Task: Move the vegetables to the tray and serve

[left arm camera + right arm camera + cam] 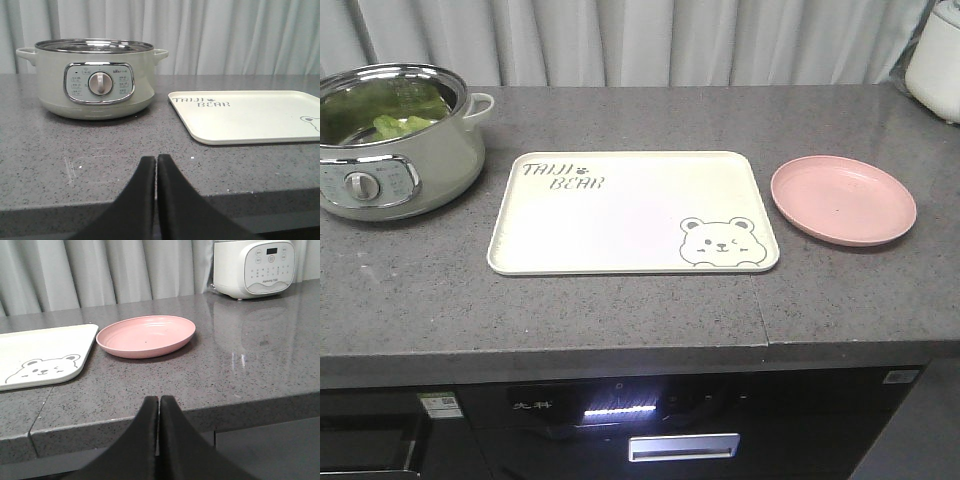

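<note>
1. Inside the pale green electric pot (390, 150), at the far left of the grey counter (620, 320): the vegetables (400, 122), crinkled green leaves low against the steel wall.
2. From the left wrist view, hidden behind the pot's rim, with the pot ahead and slightly left of the left gripper (156, 159), well apart from it.
3. Left gripper: black fingers pressed together with only a hairline seam between, clamped on nothing, at the counter's front edge.
4. In the middle of the counter: the tray (620, 215), lying flat, just beside the pot and near the pink plate (843, 198), touching neither.
5. Right gripper (158, 400): fingers likewise pressed together, holding nothing, at the front edge facing the pink plate, with the tray ahead to its left and a white rice cooker (253, 267) far back on the right.
</note>
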Motion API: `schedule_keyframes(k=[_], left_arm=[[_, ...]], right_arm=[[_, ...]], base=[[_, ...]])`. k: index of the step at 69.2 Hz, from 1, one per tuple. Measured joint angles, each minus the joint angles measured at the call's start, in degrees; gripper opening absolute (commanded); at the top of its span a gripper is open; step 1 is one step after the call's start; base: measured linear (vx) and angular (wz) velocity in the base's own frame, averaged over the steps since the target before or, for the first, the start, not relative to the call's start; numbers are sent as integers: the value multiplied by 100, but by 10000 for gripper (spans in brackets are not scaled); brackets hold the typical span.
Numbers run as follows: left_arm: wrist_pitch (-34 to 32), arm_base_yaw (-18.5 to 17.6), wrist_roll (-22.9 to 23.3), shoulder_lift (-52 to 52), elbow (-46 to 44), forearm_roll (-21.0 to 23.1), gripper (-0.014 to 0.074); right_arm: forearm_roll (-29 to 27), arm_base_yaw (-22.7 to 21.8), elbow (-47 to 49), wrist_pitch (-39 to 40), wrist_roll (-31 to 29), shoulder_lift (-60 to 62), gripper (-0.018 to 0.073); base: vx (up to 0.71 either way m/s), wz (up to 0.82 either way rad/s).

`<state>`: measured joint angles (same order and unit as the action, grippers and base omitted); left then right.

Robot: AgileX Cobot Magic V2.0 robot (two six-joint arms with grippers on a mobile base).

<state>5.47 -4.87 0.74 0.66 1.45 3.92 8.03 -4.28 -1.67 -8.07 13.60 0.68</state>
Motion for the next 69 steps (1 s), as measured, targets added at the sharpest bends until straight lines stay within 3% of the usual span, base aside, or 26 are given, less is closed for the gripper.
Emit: schedule_keyframes(k=[69], left_arm=[[0, 0, 0, 0, 0, 0, -6]], right_arm=[[0, 0, 0, 0, 0, 0, -3]], base=[[5, 0]])
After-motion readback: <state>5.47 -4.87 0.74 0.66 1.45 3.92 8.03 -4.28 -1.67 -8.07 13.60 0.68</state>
